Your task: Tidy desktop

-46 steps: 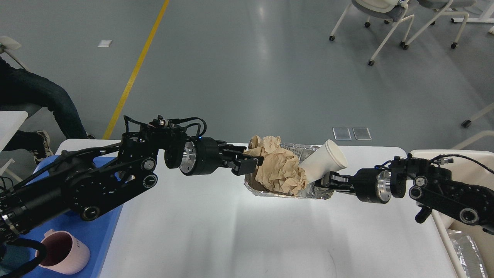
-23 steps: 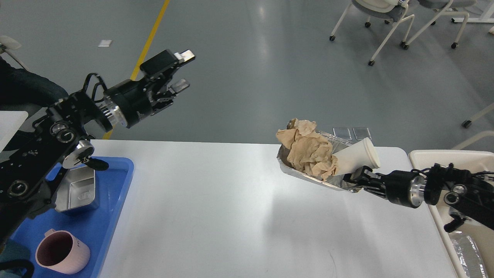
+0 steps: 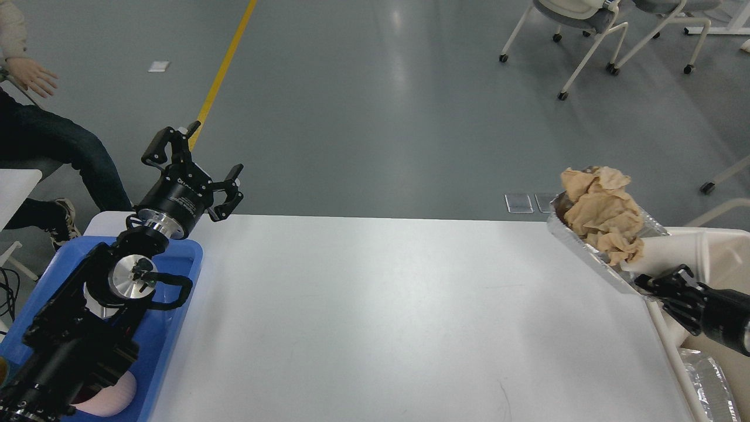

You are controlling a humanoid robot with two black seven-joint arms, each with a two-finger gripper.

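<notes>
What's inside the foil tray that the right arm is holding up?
Crumpled brown paper fills the foil tray, with a white paper cup lying at its lower end. Anything beneath the paper is covered.

One white tabletop [image 3: 375, 316] carries one blue tray [image 3: 176, 305] at its left edge, with one pink cup [image 3: 111, 395] at the tray's near end. At the far right are one foil container [image 3: 586, 249], one wad of brown paper [image 3: 600, 214], one white paper cup [image 3: 679, 255] and one cream bin [image 3: 723, 246]. Two black pincers show, one left [image 3: 202, 161] and one right [image 3: 662, 284], and two wheeled chairs [image 3: 577, 23] stand far off.

Bright even overhead light; sheen on desktop [image 3: 375, 316]; sharp focus.
</notes>
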